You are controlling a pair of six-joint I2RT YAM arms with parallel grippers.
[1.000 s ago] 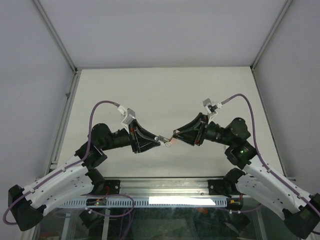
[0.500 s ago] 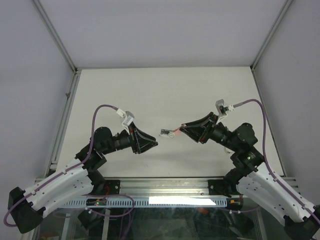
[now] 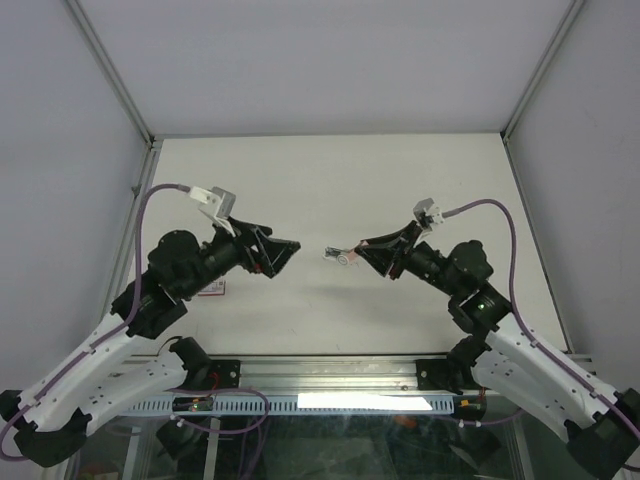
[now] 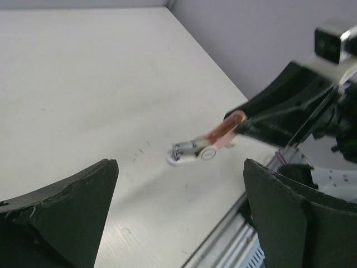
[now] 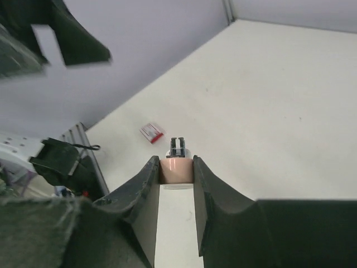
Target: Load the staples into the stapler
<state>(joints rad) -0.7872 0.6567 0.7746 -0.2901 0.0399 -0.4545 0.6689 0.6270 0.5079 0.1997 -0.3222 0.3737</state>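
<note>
Table (image 3: 330, 180) off-white, grey walls (image 3: 300, 60), flat red-and-white box (image 5: 152, 133), stapler (image 5: 177, 170) held above

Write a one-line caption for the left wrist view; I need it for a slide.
Right gripper holds the pink mini stapler by one end, framed by the open left gripper.

Stapler half buried in a grip, view edges cutting off the rest

The right gripper (image 5: 175, 163) is covering the back half of the stapler (image 4: 192, 152) in its own wrist view, leaving only a pink end and a dark metal tip showing; whether the staples are sitting inside is too small to tell. The left gripper (image 3: 283, 256) is appearing there only as a blurred dark shape at the top left corner, and its fingers (image 4: 72, 212) are running off the bottom edge of the left wrist view. The red-and-white box (image 5: 152, 133) is showing print too small to read.
</note>
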